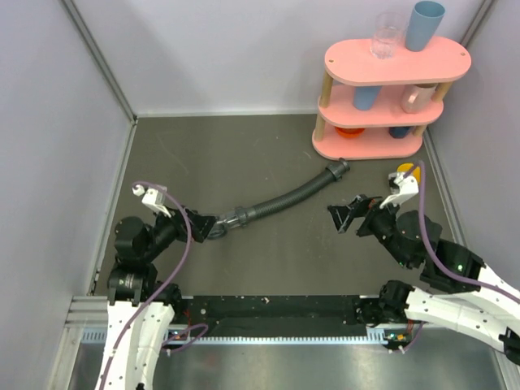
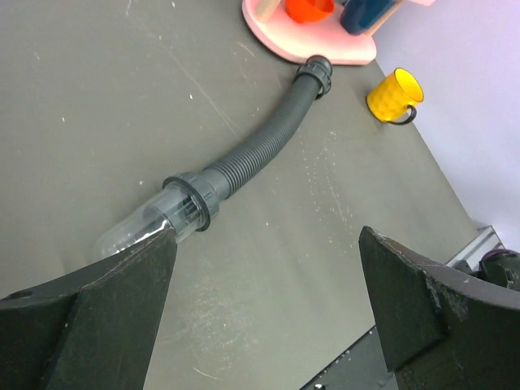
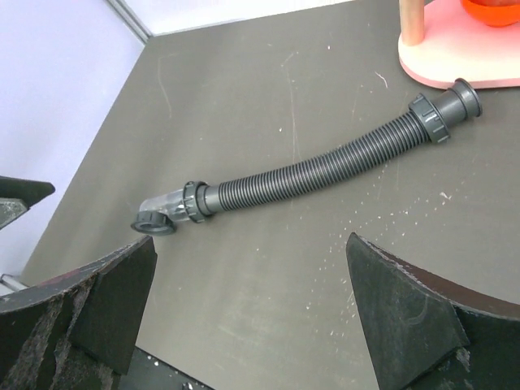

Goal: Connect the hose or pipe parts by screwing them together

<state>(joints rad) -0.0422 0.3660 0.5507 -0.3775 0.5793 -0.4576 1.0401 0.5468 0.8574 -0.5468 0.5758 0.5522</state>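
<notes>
A ribbed dark-grey hose (image 1: 284, 199) (image 2: 252, 154) (image 3: 317, 171) lies curved on the dark table. Its far cuff (image 1: 337, 171) (image 3: 447, 114) rests by the pink rack's base. At its near-left end a see-through elbow fitting (image 1: 227, 219) (image 2: 150, 223) (image 3: 162, 213) meets the hose at a grey ring nut (image 2: 197, 203). My left gripper (image 1: 201, 222) (image 2: 266, 244) is open and empty, its left finger just in front of the elbow. My right gripper (image 1: 345, 215) (image 3: 250, 244) is open and empty, well to the right of the hose's middle.
A pink three-tier rack (image 1: 382, 106) with cups stands at the back right. A yellow mug (image 1: 404, 173) (image 2: 394, 96) sits beside my right arm. Grey walls close in both sides, and a black strip (image 1: 276, 309) runs along the near edge.
</notes>
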